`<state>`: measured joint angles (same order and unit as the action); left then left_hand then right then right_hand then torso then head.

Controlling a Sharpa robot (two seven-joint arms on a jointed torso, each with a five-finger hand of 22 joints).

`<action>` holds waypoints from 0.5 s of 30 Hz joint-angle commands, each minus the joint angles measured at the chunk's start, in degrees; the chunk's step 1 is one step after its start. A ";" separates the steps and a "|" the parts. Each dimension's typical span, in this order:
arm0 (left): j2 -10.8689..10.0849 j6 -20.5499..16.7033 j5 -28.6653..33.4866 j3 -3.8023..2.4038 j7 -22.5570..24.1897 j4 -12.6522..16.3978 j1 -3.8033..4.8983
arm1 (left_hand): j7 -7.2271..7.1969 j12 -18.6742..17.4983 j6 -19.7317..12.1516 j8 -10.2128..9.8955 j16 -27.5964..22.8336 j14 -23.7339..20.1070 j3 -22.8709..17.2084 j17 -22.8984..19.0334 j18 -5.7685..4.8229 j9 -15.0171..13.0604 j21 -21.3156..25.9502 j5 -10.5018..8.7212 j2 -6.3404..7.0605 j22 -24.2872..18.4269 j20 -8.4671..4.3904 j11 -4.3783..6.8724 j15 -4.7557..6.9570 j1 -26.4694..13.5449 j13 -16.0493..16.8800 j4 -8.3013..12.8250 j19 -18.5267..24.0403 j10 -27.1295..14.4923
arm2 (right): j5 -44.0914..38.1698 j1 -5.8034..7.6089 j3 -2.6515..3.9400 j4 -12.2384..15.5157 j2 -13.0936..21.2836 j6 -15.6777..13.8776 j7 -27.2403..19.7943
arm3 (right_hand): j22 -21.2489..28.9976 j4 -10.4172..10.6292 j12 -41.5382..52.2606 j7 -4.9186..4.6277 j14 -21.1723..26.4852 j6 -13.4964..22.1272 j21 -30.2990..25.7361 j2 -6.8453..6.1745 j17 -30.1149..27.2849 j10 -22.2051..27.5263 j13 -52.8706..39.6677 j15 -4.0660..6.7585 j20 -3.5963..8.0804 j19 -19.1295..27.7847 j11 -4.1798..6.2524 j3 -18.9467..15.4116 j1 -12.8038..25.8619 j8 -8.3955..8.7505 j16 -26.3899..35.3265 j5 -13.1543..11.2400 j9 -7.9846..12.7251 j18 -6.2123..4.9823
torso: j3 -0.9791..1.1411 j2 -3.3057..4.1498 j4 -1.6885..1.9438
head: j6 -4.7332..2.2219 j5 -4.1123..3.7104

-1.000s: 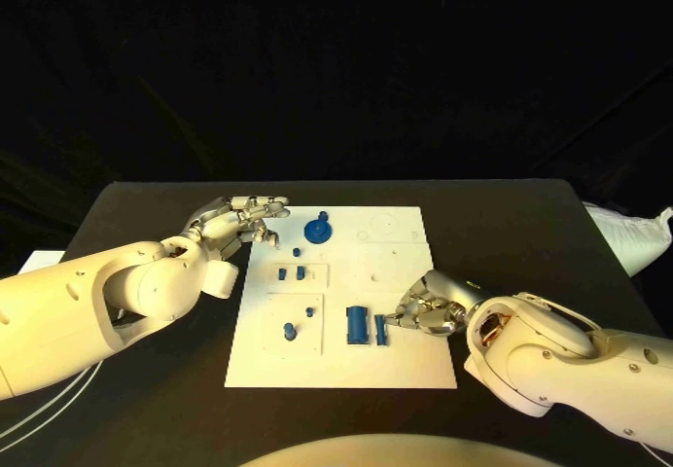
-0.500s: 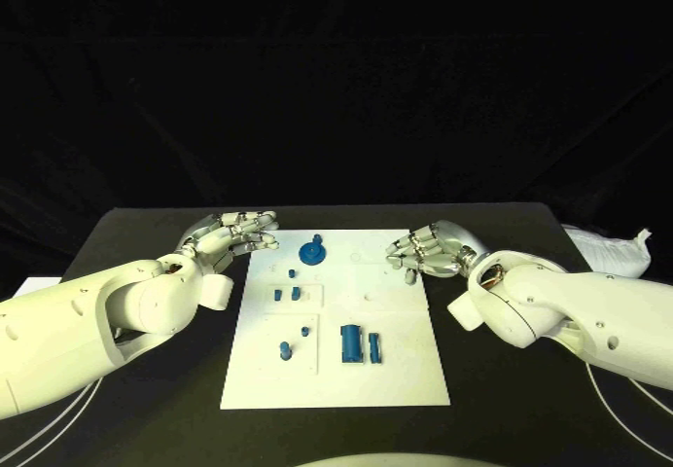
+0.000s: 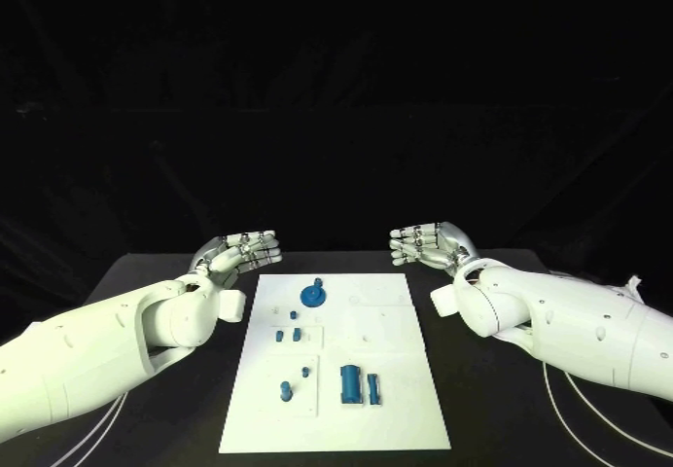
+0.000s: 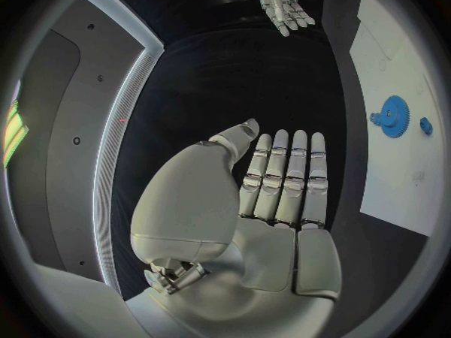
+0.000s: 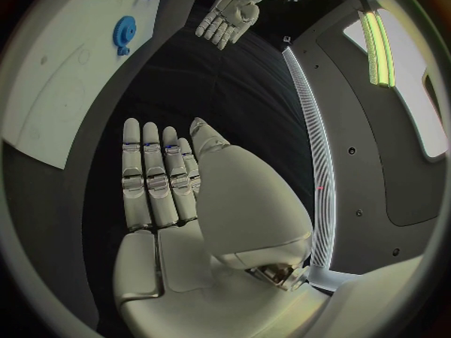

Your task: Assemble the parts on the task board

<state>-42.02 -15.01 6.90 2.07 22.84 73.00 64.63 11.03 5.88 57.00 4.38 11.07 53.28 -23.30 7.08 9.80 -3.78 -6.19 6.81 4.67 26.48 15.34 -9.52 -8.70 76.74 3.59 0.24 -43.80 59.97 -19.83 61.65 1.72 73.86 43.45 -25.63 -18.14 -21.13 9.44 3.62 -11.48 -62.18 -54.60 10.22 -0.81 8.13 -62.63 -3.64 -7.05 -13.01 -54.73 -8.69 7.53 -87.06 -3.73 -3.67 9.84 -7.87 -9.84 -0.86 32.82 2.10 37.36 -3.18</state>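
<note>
Head view: my left hand (image 3: pixel 238 252) and right hand (image 3: pixel 431 242) hover flat, fingers straight, holding nothing, beyond the task board's (image 3: pixel 400 409) far corners; blue gear (image 3: pixel 314 293) near its far edge

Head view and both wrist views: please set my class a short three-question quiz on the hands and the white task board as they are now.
1. True or false: the left hand holds a blue part.
2. Where does the round blue gear-like part lie on the white task board? A) far end B) near end C) off the board
3. Fill in: the right hand, fingers straight, holds ____.

Key: 1 false; 2 A; 3 nothing.
</note>
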 commanded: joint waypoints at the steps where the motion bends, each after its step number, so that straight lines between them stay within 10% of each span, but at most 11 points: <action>1: 1.40 -1.27 -1.02 -0.06 2.61 -1.66 -0.44 | 0.33 -0.53 -0.19 -0.43 -0.83 0.58 0.30 -0.43 0.75 0.04 0.61 0.18 0.10 -0.79 0.21 -0.14 -0.11 -0.64 -0.05 -0.16 0.26 -0.34 | 3.10 -0.34 0.06 -2.91 -1.59 3.49 -4.30 | 1.44 -0.70 -0.09 0.07 -1.12 -0.11 -1.06 0.08 -1.16 0.11 0.16 0.15 0.07 -1.30 -0.11 0.07 1.02 0.14 0.03 -0.15 0.69 -0.76 | 0.33 -1.16 0.20 | -1.18 0.11; 9: 3.85 -1.37 -1.73 -0.10 3.42 -4.30 -1.12 | 0.26 -0.99 0.46 -0.38 -2.53 1.45 1.83 -1.28 0.77 -0.02 1.99 0.04 0.24 -2.93 0.41 -0.02 -0.25 -1.35 -0.01 -0.51 1.04 0.39 | 3.44 -1.91 0.20 -7.05 -4.05 5.57 -5.33 | 3.61 -1.72 0.02 0.32 -7.35 -1.42 -1.08 0.30 -2.71 -1.61 0.15 1.84 2.05 -7.45 0.65 0.99 2.07 0.07 -0.69 -0.27 1.88 -0.81 | 0.76 -1.41 0.29 | -2.54 0.45; 10: 3.53 -1.02 -0.73 -0.02 1.47 -3.95 -0.98 | -3.16 -5.88 -16.94 -4.38 -4.90 -15.20 8.05 -2.98 -2.94 3.78 6.19 -2.05 -4.67 -9.95 -4.38 2.86 2.40 -23.67 -3.59 -0.24 13.65 -17.99 | 2.36 -1.67 0.14 -6.56 -3.75 2.62 -2.96 | 8.79 -3.86 -3.62 3.74 13.73 15.62 -3.78 0.81 -8.13 17.83 3.64 7.05 5.39 11.39 3.10 -1.54 27.23 3.73 3.67 -2.95 3.65 3.00 | 0.49 -1.22 0.24 | -2.19 0.29; 12: 3.45 -1.37 -0.80 -0.04 1.53 -3.69 -1.03 | -3.45 -5.88 -18.62 -4.38 -5.34 -16.71 8.92 -7.08 -2.93 3.78 6.19 -2.11 -4.67 -10.77 -4.82 3.12 2.71 -26.28 -3.59 -0.24 15.20 -19.73 | 2.63 -1.66 0.11 -6.22 -3.67 2.30 -3.09 | 9.43 -4.18 -3.62 4.05 15.81 17.26 -4.06 0.81 -8.13 19.72 3.64 7.05 5.67 13.20 3.34 -1.86 30.33 3.73 3.67 -3.37 7.87 3.01 | 0.51 -1.24 0.10 | -2.24 0.47; 15: 3.15 -2.73 -1.10 -0.14 1.80 -2.68 -1.19 | -4.26 -5.88 -22.85 -4.38 -5.99 -20.78 10.52 -7.08 -3.02 3.78 6.19 -2.71 -4.67 -12.52 -5.96 3.84 3.36 -31.95 -3.59 -0.24 18.37 -24.16 | 3.68 -1.65 0.00 -4.85 -3.37 1.03 -3.61 | 10.78 -4.82 -3.62 4.89 21.12 21.53 -4.81 0.81 -8.13 24.68 3.64 7.05 6.53 18.00 3.95 -2.49 36.87 3.73 3.67 -4.14 7.87 3.07 | 0.60 -1.34 -0.46 | -2.43 1.15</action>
<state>-38.95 -16.54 6.12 2.04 24.23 69.75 63.53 9.11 2.12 46.16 1.72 6.84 43.96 -17.28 3.14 8.88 -1.66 -1.81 5.52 2.12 18.88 12.65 -7.74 -7.21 60.59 1.55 -0.13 -34.40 48.48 -17.09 59.98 1.75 68.44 40.02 -23.41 -21.09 -14.04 6.25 1.59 -8.95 -55.67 -44.83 7.35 -0.20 2.33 -51.47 -1.51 -2.24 -8.79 -49.81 -6.45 6.84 -68.07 -1.59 -1.88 7.72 -3.41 -8.79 -0.31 31.55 2.09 35.06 -2.41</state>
